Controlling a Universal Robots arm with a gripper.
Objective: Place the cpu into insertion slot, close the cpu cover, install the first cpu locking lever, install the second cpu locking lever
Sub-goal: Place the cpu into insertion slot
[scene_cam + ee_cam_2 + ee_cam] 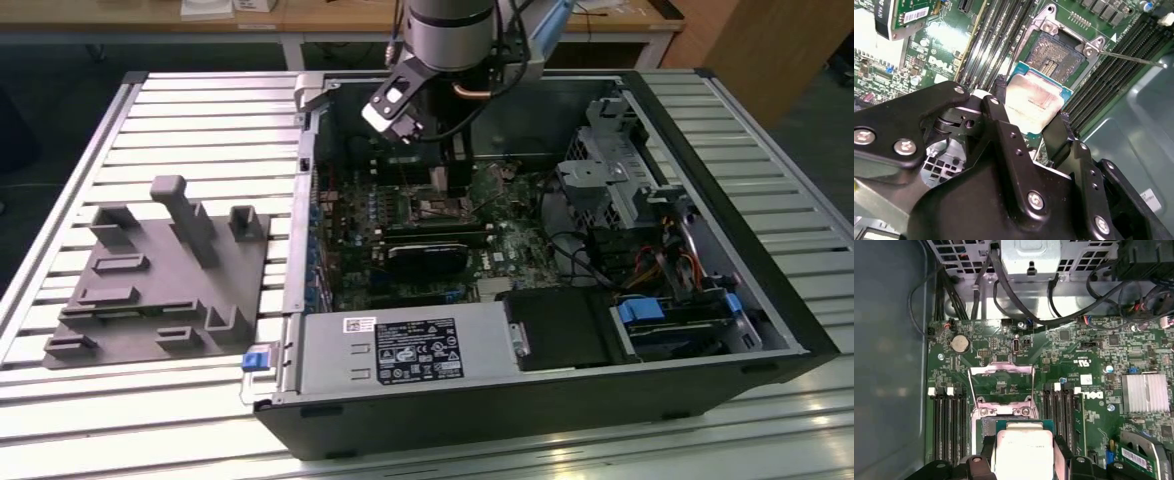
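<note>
Quick status: step one isn't finished. The fingers [1056, 137] are pinching the cpu [1036, 100] by two opposite edges, silver top facing the camera in both wrist views. It hangs close over the board, right next to the open socket [1056, 52], and isn't seated in it; you can see the bare contact field of the socket beside the chip.

The cover [1002, 401] is flipped up and open, standing on the far side of the socket from the chip, so nothing is closed. One thin lever rod [1134, 59] pokes out loose from the socket corner, which reads to me as unlatched. I can't make out the second lever well enough to say.

In the exterior view the arm [454, 30] drops into the computer case [534, 410] at its 12 o'clock end, and a grey holder block [160, 280] sits on the desk [200, 110] at 9 o'clock of the case.

So as I see it: chip picked up and brought to the socket, but seating it, closing the cover and both levers are all left.
</note>
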